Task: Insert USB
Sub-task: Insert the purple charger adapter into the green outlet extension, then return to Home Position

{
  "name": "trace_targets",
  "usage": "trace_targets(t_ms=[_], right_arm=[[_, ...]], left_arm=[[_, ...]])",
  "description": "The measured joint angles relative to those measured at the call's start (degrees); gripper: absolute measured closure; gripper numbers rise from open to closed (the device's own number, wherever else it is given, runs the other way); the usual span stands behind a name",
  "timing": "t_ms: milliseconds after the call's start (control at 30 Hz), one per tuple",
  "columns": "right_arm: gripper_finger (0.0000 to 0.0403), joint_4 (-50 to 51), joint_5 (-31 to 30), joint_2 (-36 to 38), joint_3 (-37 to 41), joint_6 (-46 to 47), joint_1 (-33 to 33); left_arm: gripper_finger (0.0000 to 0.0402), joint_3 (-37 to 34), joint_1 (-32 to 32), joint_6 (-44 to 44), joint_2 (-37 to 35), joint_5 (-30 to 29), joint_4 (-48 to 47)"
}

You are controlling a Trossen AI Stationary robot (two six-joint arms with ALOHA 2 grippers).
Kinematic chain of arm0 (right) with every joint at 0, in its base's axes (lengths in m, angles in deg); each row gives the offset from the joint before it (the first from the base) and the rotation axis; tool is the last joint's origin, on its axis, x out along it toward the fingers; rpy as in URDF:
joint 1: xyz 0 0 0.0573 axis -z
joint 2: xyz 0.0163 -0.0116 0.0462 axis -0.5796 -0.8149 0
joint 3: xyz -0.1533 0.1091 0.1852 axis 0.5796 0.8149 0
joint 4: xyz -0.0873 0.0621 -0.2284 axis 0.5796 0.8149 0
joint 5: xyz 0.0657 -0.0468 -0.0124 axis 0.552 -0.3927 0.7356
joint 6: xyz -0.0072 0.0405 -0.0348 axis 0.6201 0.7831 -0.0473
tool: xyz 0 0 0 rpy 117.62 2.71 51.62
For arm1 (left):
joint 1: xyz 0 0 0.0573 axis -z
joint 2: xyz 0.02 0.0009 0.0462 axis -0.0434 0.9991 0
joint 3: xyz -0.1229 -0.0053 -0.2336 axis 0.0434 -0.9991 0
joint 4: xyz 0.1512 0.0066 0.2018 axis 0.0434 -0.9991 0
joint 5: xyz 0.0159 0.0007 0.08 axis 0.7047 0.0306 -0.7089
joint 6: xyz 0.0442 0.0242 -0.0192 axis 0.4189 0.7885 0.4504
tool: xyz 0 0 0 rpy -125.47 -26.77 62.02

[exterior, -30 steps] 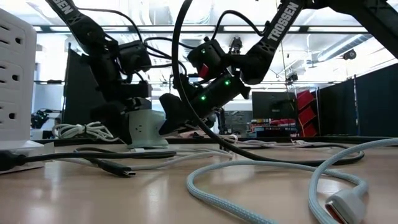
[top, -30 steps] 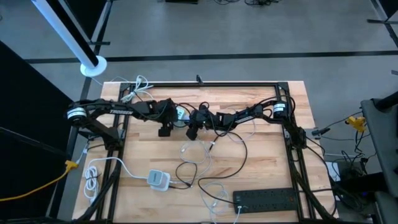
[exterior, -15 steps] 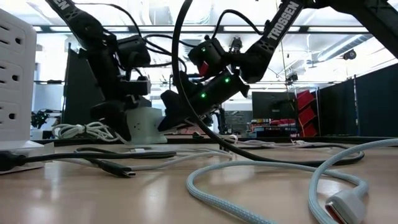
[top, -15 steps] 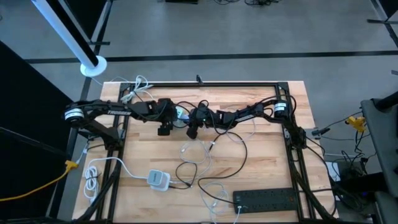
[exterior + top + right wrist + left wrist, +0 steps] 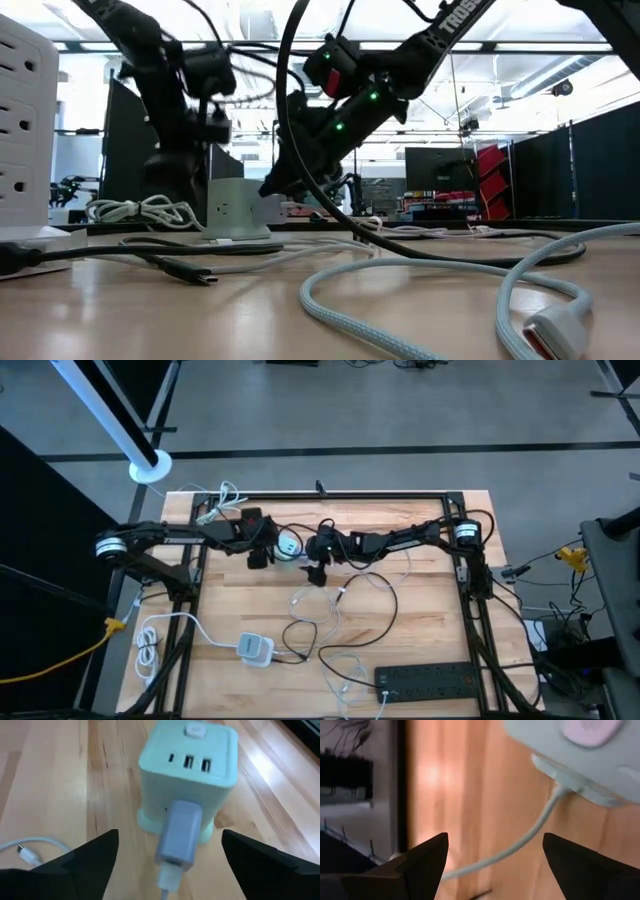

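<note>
A pale green cube charger [image 5: 187, 775] stands on the wooden table, with several USB ports on its top edge. A grey plug [image 5: 179, 832] sticks into the cube's side that faces my right gripper, and its cable runs down out of the frame. My right gripper [image 5: 170, 833] is open, its fingers standing apart on either side of the plug, short of it. My left gripper [image 5: 495, 840] is open too, just left of the cube [image 5: 288, 543] and above the table. A white cable [image 5: 530, 837] leaves the cube's other side.
Loose white and black cables [image 5: 325, 610] lie across the table's middle. A white power strip [image 5: 256, 648] lies near left and a black one [image 5: 425, 680] at the near edge. A spare connector [image 5: 20, 850] lies beside the cube. A coiled cable [image 5: 222, 500] sits at the far left.
My right gripper has opened, let go of the grey plug and risen a little, drawing back from the cube; the plug stays in the cube's side. My left gripper has lifted and pulled away from the cube toward the table's left.
</note>
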Motion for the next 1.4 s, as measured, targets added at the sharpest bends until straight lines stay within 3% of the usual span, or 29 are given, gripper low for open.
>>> trace_targets(t_ms=[167, 433, 600, 800, 967, 1233, 1400], right_arm=[[0.0076, 0.17, -0.83, -5.82, -5.63, -3.22, 0.05], [0.0111, 0.51, -1.83, -16.42, -21.83, -7.27, 3.93], [0.0145, 9.51, -2.43, -18.14, -28.49, -7.55, 4.29], [0.0168, 20.07, -1.99, -17.15, -33.72, -8.12, 4.22], [0.0161, 31.46, -1.98, -16.73, -38.78, -6.18, 4.79], [0.0132, 48.20, 0.76, -12.44, -41.79, -6.92, 6.46], [0.0161, 53.56, 3.41, -5.16, -40.90, -10.37, 7.78]], left_arm=[[0.0088, 3.42, 0.00, -8.38, -6.87, -0.18, -8.34], [0.0088, 4.98, -0.02, -23.16, -19.93, -1.36, -13.57], [0.0088, 4.98, -0.04, -25.70, -24.98, -2.66, -14.68], [0.0088, 4.87, -0.07, -24.72, -25.75, -5.35, -14.50], [0.0088, 4.85, -0.11, -24.04, -24.79, -4.89, -12.62], [0.0088, 4.85, -0.11, -24.43, -25.29, 7.05, -5.68], [0.0088, 4.83, -0.09, -24.28, -24.98, 9.34, -2.94]])
